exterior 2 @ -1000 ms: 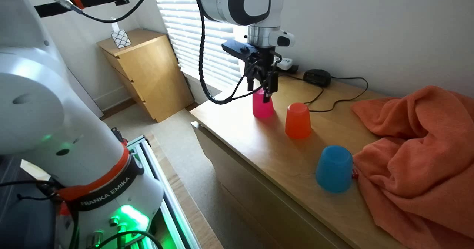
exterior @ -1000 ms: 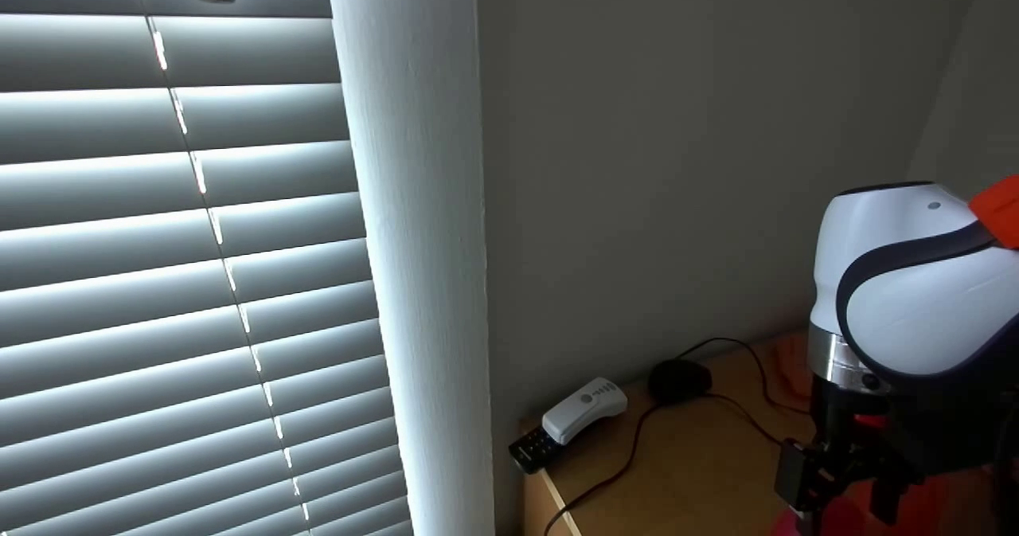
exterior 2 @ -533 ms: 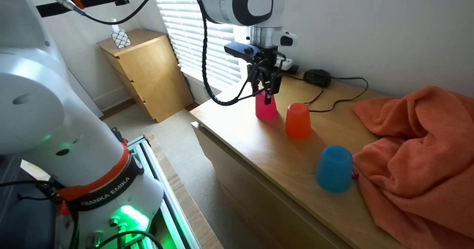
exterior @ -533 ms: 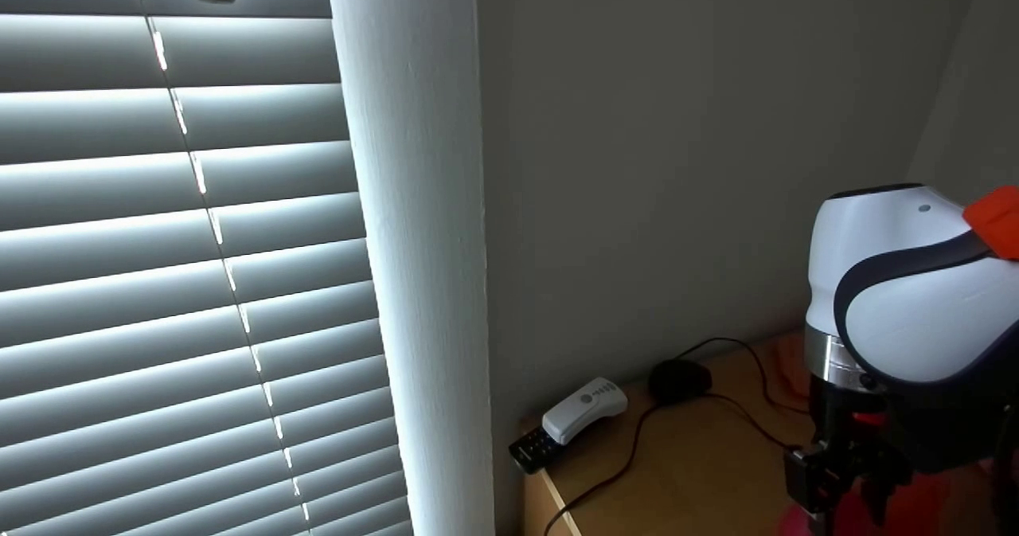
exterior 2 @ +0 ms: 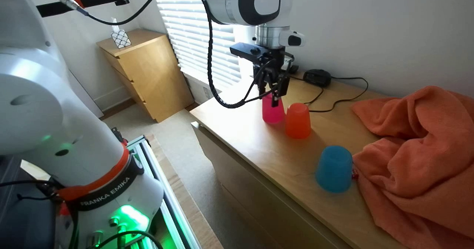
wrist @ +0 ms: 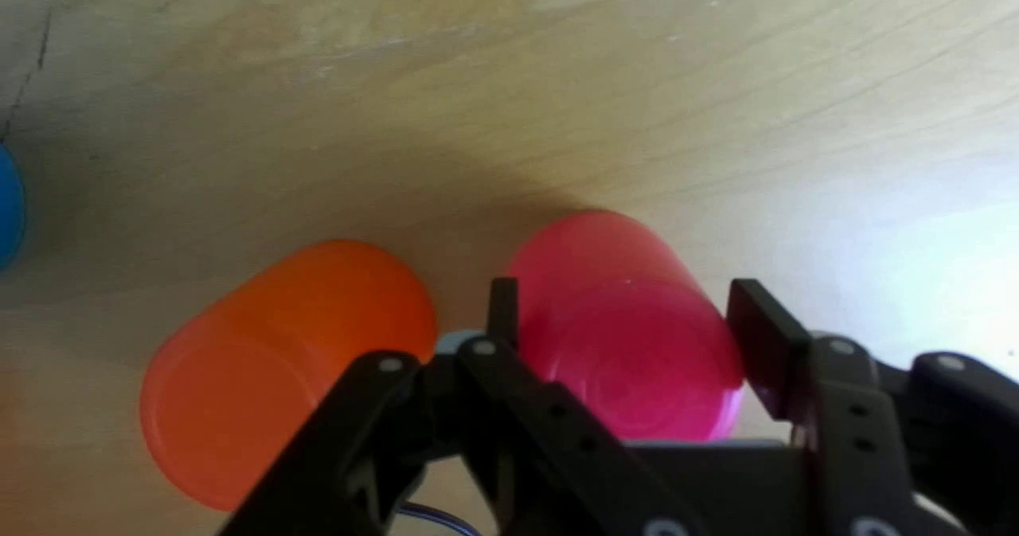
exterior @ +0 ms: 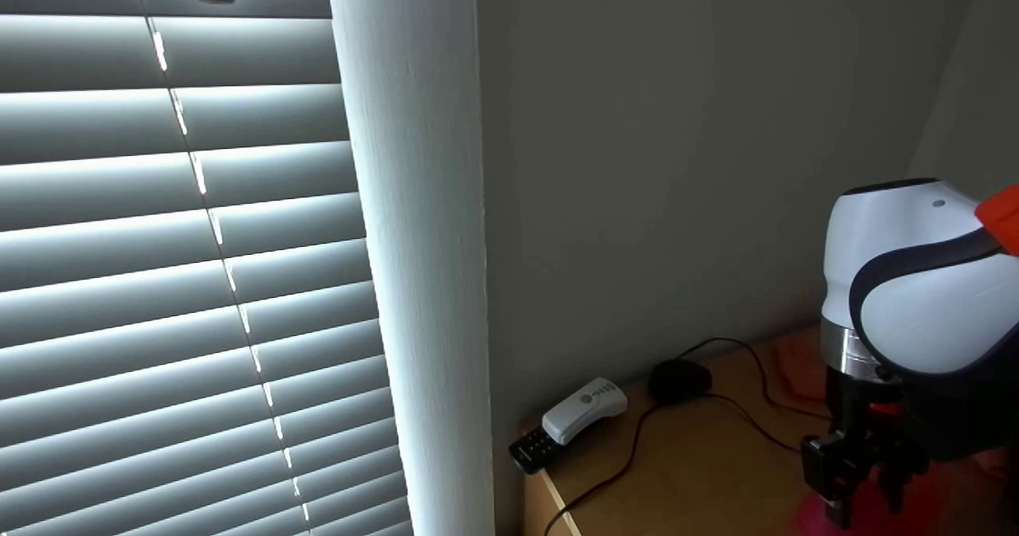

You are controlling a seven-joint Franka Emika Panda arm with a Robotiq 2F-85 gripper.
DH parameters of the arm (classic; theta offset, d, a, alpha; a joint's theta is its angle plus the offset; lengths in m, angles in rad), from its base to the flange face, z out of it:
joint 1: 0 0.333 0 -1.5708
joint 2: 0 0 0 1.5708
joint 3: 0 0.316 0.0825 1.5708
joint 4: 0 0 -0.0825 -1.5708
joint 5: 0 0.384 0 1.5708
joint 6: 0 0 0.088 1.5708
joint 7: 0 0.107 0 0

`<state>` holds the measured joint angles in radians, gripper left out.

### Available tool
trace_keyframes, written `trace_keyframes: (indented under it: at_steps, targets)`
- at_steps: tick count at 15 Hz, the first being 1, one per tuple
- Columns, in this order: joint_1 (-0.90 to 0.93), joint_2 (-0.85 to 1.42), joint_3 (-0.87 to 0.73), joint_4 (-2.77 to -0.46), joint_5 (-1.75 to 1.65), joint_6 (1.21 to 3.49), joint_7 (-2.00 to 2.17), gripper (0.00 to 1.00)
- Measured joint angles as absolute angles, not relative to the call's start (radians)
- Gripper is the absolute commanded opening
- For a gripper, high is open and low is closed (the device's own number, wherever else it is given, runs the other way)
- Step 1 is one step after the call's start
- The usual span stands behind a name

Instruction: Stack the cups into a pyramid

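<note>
Upside down, the pink cup (wrist: 629, 361) (exterior 2: 273, 113) stands with my gripper (wrist: 629, 317) (exterior 2: 271, 96) over its top, shut on it, a finger at each side. Whether its rim touches the dresser top I cannot tell. Close beside it is the orange cup (wrist: 271, 377) (exterior 2: 298, 121), inverted on the wood; a narrow gap separates the two in the wrist view. Farther along, the blue cup (exterior 2: 334, 169) (wrist: 8, 209) also rests upside down, only its edge visible in the wrist view. The gripper (exterior: 866, 504) hides part of the pink cup in both exterior views.
An orange towel (exterior 2: 422, 160) lies heaped beyond the blue cup, with a small red thing (exterior 2: 354, 173) between them. Against the wall sit a black adapter (exterior 2: 317, 77) with its cable and a white remote (exterior: 585, 410). The dresser (exterior 2: 255, 141) ends at its front edge.
My gripper has closed on the pink cup, and both have shifted toward the orange cup, narrowing the space between the cups. The orange and blue cups have stayed put.
</note>
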<state>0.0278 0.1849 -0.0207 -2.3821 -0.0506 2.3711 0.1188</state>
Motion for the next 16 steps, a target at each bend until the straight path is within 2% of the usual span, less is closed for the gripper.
trace_keyframes:
  at_steps: [5, 6, 7, 8, 9, 16]
  targets:
    - [0.026, 0.185, -0.035, -2.382, -0.052, 2.37, 0.12, 0.41]
    - [0.026, 0.185, -0.036, -2.382, -0.053, 2.37, 0.122, 0.71]
    - [0.026, 0.185, -0.037, -2.382, -0.055, 2.369, 0.125, 0.92]
    - [0.026, 0.185, -0.038, -2.383, -0.059, 2.369, 0.134, 0.98]
    - [0.026, 0.186, -0.039, -2.383, -0.065, 2.369, 0.141, 1.0]
    - [0.027, 0.186, -0.042, -2.385, -0.111, 2.369, 0.184, 1.0]
